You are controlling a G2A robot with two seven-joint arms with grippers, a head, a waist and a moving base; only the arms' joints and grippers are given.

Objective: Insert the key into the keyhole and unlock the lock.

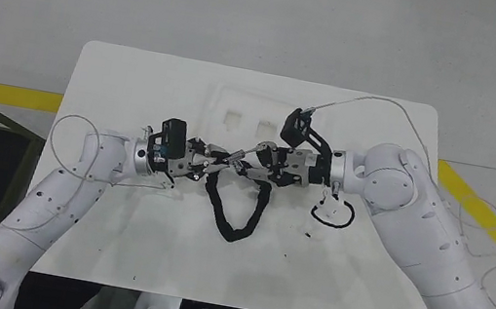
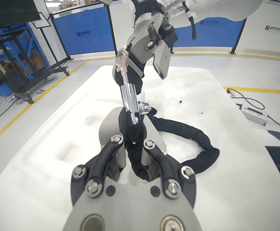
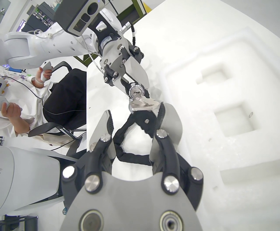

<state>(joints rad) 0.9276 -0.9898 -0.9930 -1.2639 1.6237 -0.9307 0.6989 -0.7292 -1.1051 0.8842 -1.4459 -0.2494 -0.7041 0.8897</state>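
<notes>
A chain lock in a black fabric sleeve trails over the white table. Its chrome cylinder is lifted off the table. My left gripper is shut on the sleeved end just below that cylinder. A silver key sits with its blade in the keyhole. My right gripper faces the cylinder and is open. The key's head lies against the pad of one of its fingers, and the other finger stands well apart. In the top view both grippers meet at mid-table.
A white foam tray with rectangular recesses lies behind the grippers. A thin black cable loop hangs above the table from the right arm's wrist. The sleeved chain hangs toward the table's front half.
</notes>
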